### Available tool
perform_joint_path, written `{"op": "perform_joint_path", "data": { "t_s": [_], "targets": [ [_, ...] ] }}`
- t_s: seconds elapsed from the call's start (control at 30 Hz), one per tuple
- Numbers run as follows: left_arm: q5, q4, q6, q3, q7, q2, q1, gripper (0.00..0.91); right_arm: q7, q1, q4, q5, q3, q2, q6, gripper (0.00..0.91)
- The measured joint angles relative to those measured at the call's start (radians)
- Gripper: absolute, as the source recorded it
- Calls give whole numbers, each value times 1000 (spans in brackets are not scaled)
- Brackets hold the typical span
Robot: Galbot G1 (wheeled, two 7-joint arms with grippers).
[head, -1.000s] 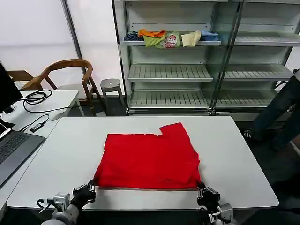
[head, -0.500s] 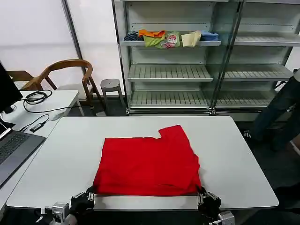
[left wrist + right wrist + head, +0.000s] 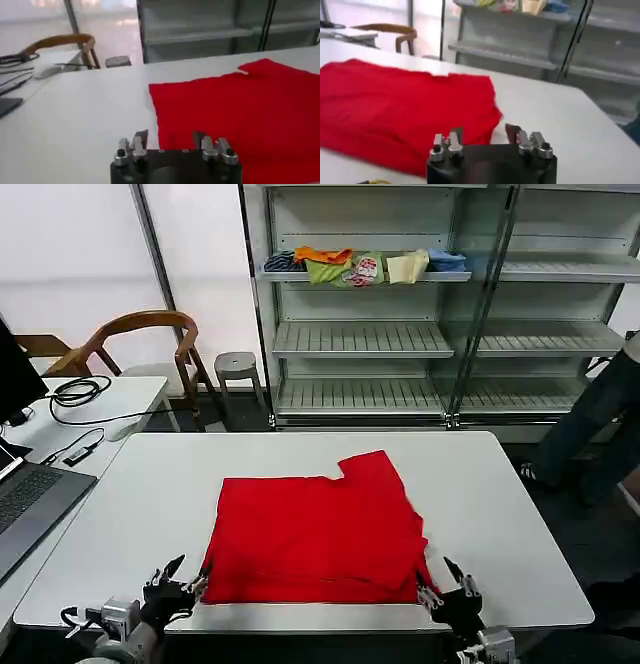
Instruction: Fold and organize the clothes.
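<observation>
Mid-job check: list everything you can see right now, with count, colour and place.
T-shirt: one, red, partly folded, middle of table.
Table: one, white, front.
Folded garments: several, multicoloured, top shelf.
Shelving: grey, behind table.
Chair: one, wooden, back left.
Stool: one, grey, beside chair.
Laptop: one, dark, far left.
Cables: black, side desk.
Left gripper: open, at shirt's near left corner.
Right gripper: open, at shirt's near right corner.
</observation>
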Motion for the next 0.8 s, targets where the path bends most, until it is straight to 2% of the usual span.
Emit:
{"op": "perform_joint_path", "data": {
  "t_s": [0.4,0.8],
  "targets": [
    [-4,168,-69,109,9,40,-235,907,39,333,-181,17,-90,51,-128,907],
    [-67,397,-72,243,17,56,-491,907,25,665,-485,13,-177,144,-160,907]
  ]
}}
